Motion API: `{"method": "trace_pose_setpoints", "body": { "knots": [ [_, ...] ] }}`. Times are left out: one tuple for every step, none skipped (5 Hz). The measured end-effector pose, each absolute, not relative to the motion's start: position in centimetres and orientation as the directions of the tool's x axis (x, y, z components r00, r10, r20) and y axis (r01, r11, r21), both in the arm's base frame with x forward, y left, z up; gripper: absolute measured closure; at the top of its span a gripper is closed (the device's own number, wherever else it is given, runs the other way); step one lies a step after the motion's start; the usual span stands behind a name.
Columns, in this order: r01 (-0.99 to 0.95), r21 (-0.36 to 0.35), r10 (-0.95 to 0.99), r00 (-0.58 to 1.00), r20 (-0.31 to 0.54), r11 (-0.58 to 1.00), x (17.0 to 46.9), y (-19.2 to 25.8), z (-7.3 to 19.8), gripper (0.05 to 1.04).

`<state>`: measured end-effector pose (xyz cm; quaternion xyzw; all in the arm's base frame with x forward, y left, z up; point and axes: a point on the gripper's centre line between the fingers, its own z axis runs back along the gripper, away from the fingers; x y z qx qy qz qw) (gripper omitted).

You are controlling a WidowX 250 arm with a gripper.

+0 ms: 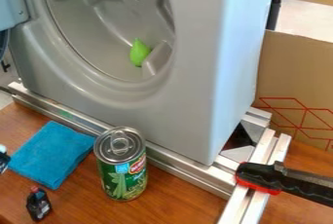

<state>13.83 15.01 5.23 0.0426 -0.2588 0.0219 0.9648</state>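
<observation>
A green pear-shaped object (139, 52) lies low inside the drum of a grey washing machine (195, 96), beside a raised fin. In front of the machine a green can (122, 169) with a silver pull-tab lid stands upright on the wooden surface. To its left a blue cloth (50, 154) lies flat. Near the lower left a small dark bottle (39, 204) with a red cap stands close to the cloth's lower corner. A partly cut-off black and whitish item (3, 159) is at the left edge; I cannot tell what it is.
Metal rails (189, 172) run under the machine's front and along its right side. A black and red clamp (270, 178) sits across the right rails. The machine's open door (9, 4) is at the upper left. A cardboard panel (296, 77) stands behind at the right.
</observation>
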Motion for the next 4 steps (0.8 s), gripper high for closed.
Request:
{"method": "trace_pose_setpoints", "body": {
  "knots": [
    [-0.063,0.025,0.041,0.856,0.515,0.998,13.4,15.6,3.3,0.489],
    [-0.078,0.015,0.061,0.876,0.478,0.997,12.9,16.0,1.9,0.489],
    [-0.092,-0.025,0.093,0.893,0.441,0.995,12.6,16.1,0.4,0.489],
    [-0.11,-0.045,0.119,0.897,0.426,0.993,13.0,17.5,-0.9,0.489]
  ]
}}
